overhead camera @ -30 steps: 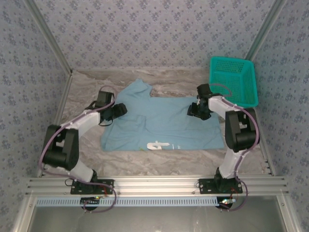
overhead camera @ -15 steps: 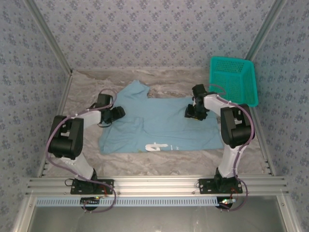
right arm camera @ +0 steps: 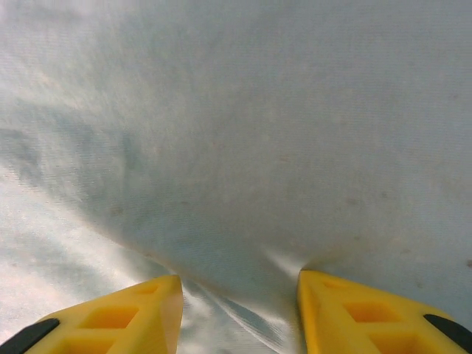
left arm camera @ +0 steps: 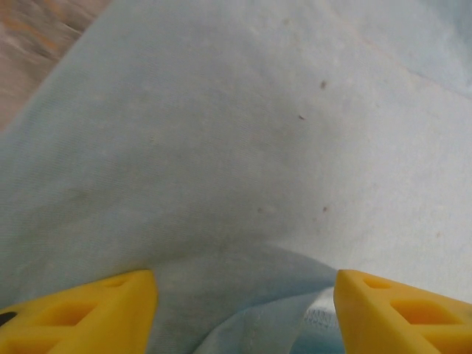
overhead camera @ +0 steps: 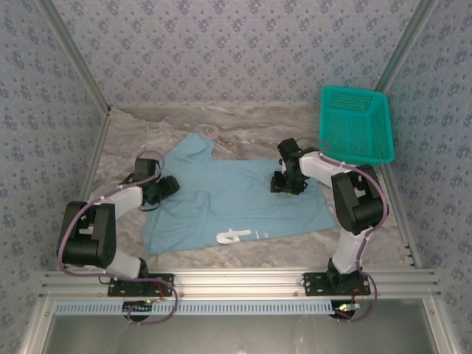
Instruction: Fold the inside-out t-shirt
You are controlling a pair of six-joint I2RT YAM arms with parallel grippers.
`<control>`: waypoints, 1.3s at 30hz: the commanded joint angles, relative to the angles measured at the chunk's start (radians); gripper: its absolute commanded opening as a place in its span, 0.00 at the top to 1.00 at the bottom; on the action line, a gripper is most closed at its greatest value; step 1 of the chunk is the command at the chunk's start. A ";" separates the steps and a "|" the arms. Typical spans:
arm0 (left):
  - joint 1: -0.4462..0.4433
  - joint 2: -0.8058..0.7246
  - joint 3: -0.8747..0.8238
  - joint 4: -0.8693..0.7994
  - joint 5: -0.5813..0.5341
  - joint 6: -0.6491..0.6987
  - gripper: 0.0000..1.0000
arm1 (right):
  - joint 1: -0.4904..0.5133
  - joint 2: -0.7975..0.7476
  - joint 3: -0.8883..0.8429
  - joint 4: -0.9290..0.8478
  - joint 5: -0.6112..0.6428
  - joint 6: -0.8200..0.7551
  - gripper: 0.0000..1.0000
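Now both grippers, left gripper point(overhead camera: 169, 184) and right gripper point(overhead camera: 280, 182), press on the t-shirt point(overhead camera: 236, 203); they should drag it evenly, keeping the cloth taut.

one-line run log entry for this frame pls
stage: dragging shirt flat | left gripper: fingers wide apart on cloth | right gripper: fingers pressed on cloth | t-shirt: spread, unfolded | basket: far right
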 commanded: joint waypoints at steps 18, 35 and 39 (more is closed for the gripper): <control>0.022 0.087 0.320 -0.013 -0.003 0.064 0.32 | -0.148 0.280 0.512 -0.110 0.323 -0.116 0.39; -0.009 0.122 0.348 0.010 -0.006 0.080 0.32 | -0.182 0.494 0.716 -0.208 0.322 -0.074 0.43; -0.010 0.162 0.375 0.026 -0.002 0.101 0.32 | -0.184 0.513 0.735 -0.213 0.308 -0.079 0.51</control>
